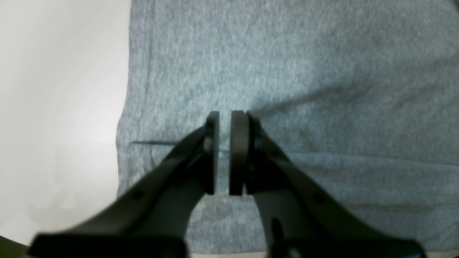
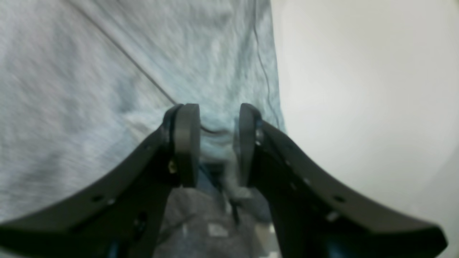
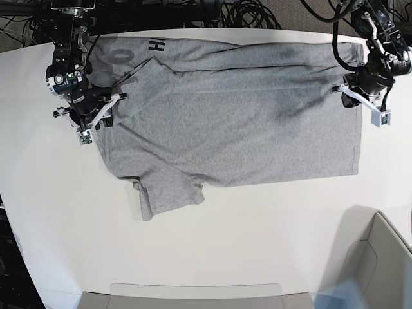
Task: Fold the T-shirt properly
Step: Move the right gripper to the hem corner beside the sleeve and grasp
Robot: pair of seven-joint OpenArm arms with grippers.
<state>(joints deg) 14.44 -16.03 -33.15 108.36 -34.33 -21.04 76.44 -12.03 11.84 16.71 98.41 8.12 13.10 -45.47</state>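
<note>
The T-shirt [image 3: 232,122] lies spread across the white table [image 3: 257,238], its length running side to side in the base view, with one arm at each end. The left gripper [image 1: 224,152] is raised over the collar end, near that side's edge, its jaws drawn nearly together with only a thin slit between the pads over the cloth; whether fabric is caught between them cannot be told. The right gripper [image 2: 218,143] sits at the hem end, its jaws partly apart and pinching a bunched ridge of grey cloth. Black block letters show near the far corner of the shirt (only an "H" reads clearly; the rest is folded under or hidden). The fabric is heather light grey, mostly flat, with one short sleeve [image 3: 168,193] sticking out toward the near side.
</note>
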